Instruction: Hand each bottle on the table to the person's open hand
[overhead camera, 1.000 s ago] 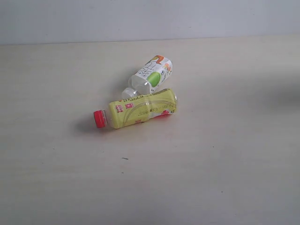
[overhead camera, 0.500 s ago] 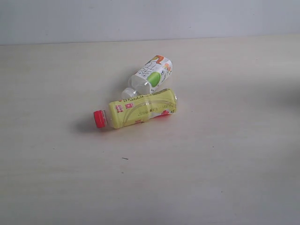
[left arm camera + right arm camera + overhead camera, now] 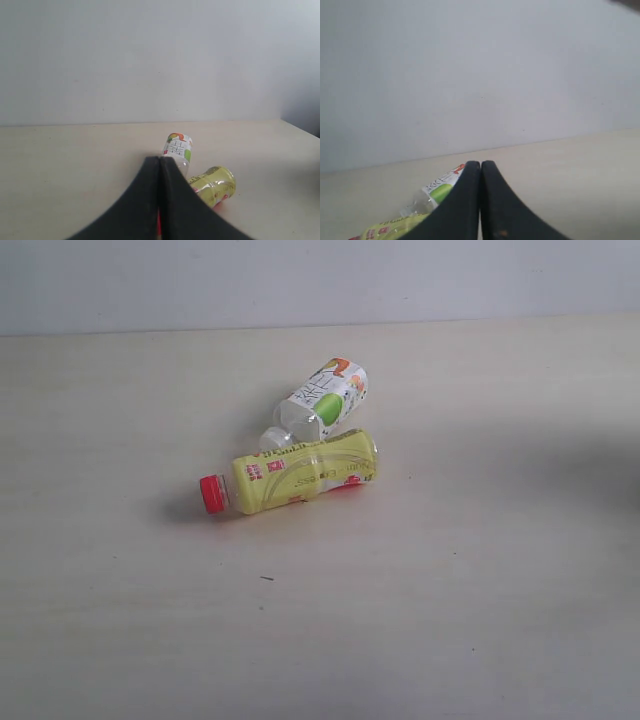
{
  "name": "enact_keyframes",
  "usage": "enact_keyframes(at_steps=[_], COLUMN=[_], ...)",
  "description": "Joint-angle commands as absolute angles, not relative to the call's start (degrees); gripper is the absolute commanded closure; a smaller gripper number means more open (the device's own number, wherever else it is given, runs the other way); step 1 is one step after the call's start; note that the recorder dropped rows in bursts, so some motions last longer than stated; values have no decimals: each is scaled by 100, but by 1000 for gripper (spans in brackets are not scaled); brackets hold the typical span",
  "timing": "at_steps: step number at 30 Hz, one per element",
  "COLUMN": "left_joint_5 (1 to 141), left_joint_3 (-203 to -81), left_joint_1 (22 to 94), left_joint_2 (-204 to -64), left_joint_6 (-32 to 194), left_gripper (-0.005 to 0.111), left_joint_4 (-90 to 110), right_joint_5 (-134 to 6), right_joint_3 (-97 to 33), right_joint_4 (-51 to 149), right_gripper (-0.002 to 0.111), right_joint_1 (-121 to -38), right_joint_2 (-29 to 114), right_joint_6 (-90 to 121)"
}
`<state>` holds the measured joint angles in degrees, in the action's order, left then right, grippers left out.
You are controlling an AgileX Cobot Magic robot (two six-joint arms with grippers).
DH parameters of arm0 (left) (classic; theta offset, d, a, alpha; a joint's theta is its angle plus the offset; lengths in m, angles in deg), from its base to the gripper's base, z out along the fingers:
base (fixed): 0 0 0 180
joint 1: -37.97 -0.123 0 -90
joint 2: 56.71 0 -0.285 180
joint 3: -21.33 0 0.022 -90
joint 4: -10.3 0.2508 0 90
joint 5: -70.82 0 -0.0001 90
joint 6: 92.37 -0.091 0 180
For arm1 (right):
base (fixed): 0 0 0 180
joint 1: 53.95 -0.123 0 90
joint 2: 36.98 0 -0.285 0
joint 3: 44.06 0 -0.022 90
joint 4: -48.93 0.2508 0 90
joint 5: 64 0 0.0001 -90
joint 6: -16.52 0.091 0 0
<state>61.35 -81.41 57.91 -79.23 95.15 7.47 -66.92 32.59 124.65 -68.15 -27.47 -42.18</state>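
Note:
Two bottles lie on their sides on the pale wood-grain table (image 3: 470, 620), touching each other. The yellow-labelled bottle (image 3: 300, 476) has its red cap (image 3: 211, 494) pointing left. Behind it lies a white-capped bottle with a green-and-white label (image 3: 323, 398). Neither gripper shows in the exterior view. My left gripper (image 3: 159, 161) is shut and empty, with both bottles (image 3: 177, 147) (image 3: 214, 184) beyond its tips. My right gripper (image 3: 480, 164) is also shut and empty, the green-and-white bottle (image 3: 441, 188) and the yellow one (image 3: 390, 227) off to one side. The person's open hand is out of view.
A plain pale wall (image 3: 320, 280) rises behind the table's far edge. A tiny dark speck (image 3: 267, 578) marks the tabletop in front of the bottles. A faint shadow falls on the table at the right edge (image 3: 625, 445) of the exterior view.

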Motion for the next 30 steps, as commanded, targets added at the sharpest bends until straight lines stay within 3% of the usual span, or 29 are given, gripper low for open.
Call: enact_keyframes(at_steps=[1,20,27,30], left_joint_5=[6120,6120,6120,6120], left_joint_3=[-8145,-8145,-8145,-8145], left_joint_1=[5778,5778,5778,5778], left_joint_2=[-7888,-7888,-7888,-7888], left_joint_6=[9514,9514,9514,9514], left_gripper=[107,107,107,107], left_joint_4=[721,721,721,721], right_joint_5=[-6262,-6514,-7614,-8571], right_joint_3=[3218,2748,1754,845], right_joint_4=[12559,12637,11113,9736], right_gripper=[108,108,108,108], right_joint_1=[-6801,-6801,-6801,-6801], right_joint_2=[-2785,-2677,-1004,599], right_joint_6=[-4108,-3903,-3869,-3256])
